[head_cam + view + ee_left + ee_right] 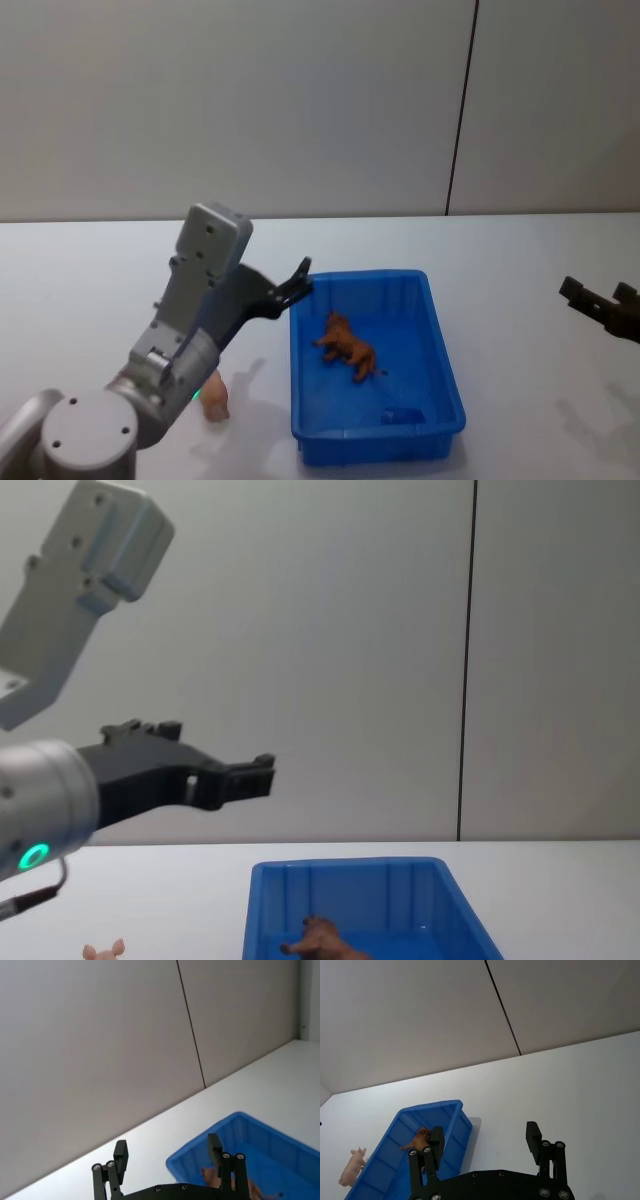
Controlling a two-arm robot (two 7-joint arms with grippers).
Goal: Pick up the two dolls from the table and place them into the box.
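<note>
Count 1 brown doll (pixel 348 348), 1 pink doll (pixel 214 394) and 1 box (pixel 375 445). Your left gripper (pixel 300 280) hangs in the air over the box's far left corner, with the arm raised and reaching forward. Its 2 fingers are spread wide with nothing between them. Below it and to its right, the brown doll lies on the box floor. Below it and nearer the robot, the pink doll rests on the table (pixel 520 260), just outside the box's left wall. Your right gripper (pixel 485 1134) sits well off to the box's right, also spread wide and empty.
</note>
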